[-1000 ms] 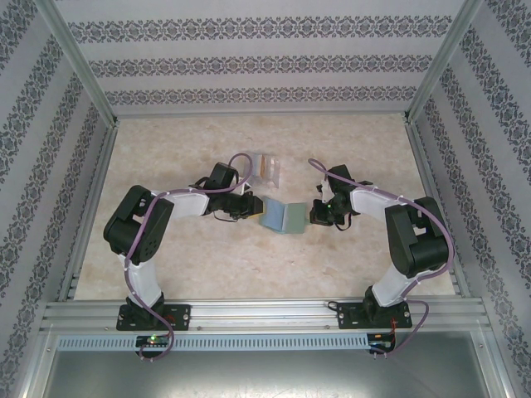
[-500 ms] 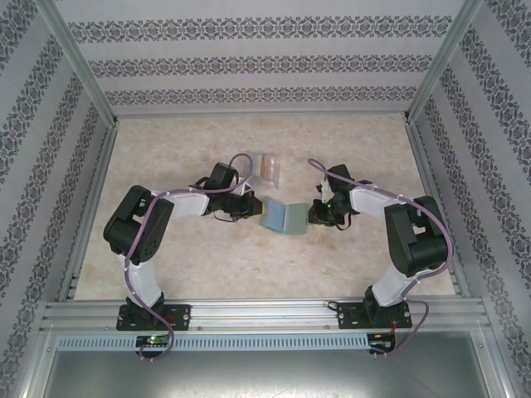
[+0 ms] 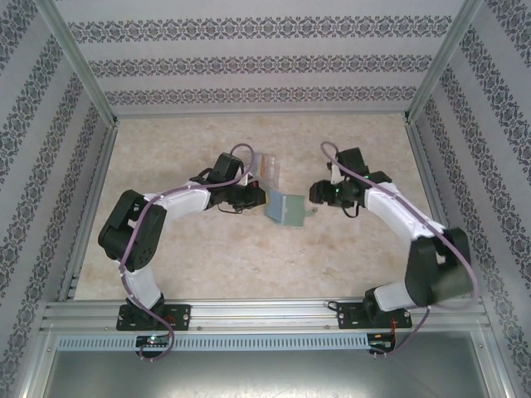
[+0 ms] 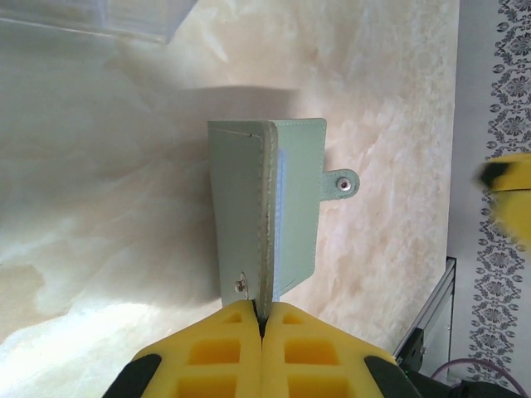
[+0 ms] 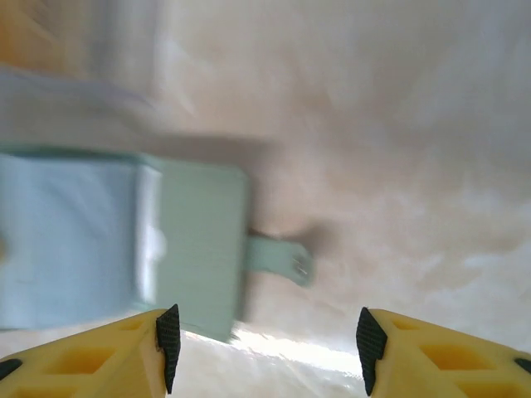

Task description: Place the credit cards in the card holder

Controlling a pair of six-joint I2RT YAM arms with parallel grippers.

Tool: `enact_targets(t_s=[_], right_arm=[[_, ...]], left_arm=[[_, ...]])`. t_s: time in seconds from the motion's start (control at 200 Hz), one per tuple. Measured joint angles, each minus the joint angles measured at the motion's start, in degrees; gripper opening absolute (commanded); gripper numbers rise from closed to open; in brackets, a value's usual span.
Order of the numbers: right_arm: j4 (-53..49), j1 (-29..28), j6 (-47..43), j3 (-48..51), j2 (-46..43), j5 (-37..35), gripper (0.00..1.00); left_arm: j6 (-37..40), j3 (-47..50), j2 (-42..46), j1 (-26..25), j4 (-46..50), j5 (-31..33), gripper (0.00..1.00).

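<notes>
Now top view: right gripper (image 3: 319, 193) has let go and backed off to right of card holder (image 3: 286, 207); left gripper (image 3: 255, 197) keeps holder's left edge. Holder looks steadied for card loading.
Left wrist: pinch detail, fingers (image 4: 207, 356) clamped on holder's edge, snap tab (image 4: 342, 183) hanging loose.
Right wrist: jaws wide, empty, short of holder; picture blurred.

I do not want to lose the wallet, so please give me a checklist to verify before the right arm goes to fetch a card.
1. Left gripper shut on the card holder edge: ok.
2. Right gripper open, holding nothing: ok.
3. Right gripper apart from the card holder: ok.
4. Snap tab unfastened: ok.
5. Orange credit card in the clear stand: ok.
6. Room inside the card holder for a card: cannot tell.
</notes>
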State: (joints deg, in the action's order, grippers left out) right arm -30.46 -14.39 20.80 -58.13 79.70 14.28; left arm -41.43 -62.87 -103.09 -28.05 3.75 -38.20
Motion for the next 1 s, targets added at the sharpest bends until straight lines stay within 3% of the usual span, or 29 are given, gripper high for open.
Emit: enact_targets(t_s=[0.125,0.31,0.495,0.999], right_arm=[[3.23,-1.97,2.19,-2.14,-3.15,4.0,0.59],[5.44,-7.3,6.19,-2.36,3.61,7.08,0.58],[7.48,-7.5,9.51,-1.57,8.33,7.91,0.58],[13.88,-7.21,11.32,0.68,13.25,9.03,0.59]], left_arm=[[-0.83,-2.73,-0.15,-0.55,3.91,1.7,0.0],[-2.45,-6.29,-0.2,-0.83,10.16,5.79,0.0],[-3.23,-6.64,-0.2,-0.83,15.21,6.6,0.0],[-2.89,-15.32,-0.61,-3.15,33.68,16.35,0.0]])
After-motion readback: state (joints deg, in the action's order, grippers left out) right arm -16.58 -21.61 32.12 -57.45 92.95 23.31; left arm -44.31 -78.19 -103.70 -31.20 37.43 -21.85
